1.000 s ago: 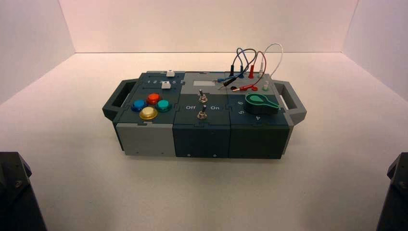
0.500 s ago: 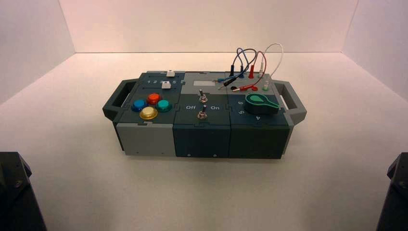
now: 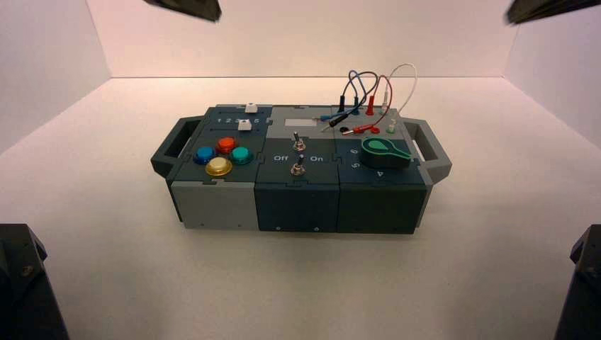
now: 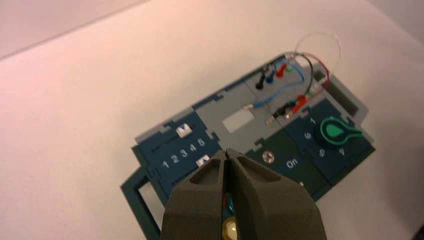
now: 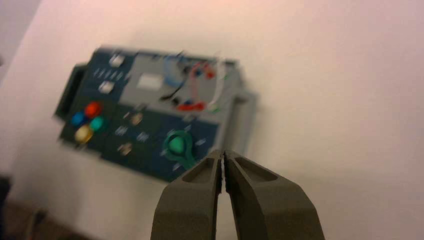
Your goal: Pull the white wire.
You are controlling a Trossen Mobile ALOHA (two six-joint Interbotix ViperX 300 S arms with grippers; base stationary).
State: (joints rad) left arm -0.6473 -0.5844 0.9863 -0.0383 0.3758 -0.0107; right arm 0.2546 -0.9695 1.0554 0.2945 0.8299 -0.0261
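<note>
The white wire [image 3: 413,76] arches in a loop over the box's [image 3: 212,203] back right corner, beside the red wire [image 3: 385,79] and the blue wire [image 3: 363,79]. It also shows in the left wrist view [image 4: 339,46] and, blurred, in the right wrist view [image 5: 218,82]. My left gripper [image 4: 227,152] is shut and empty, high above the slider and button end. My right gripper [image 5: 223,154] is shut and empty, high above the table in front of the green knob [image 5: 176,145]. Neither touches the box.
The box carries four coloured buttons [image 3: 223,156], two white sliders [image 3: 247,117], two toggle switches [image 3: 298,156] between "Off" and "On", and a green knob [image 3: 383,151]. Dark arm parts show at the high view's top left [image 3: 186,7] and top right [image 3: 546,8]. White walls enclose the table.
Dark arm parts have come into the high view's top left and top right corners. The box and its wires have not moved.
</note>
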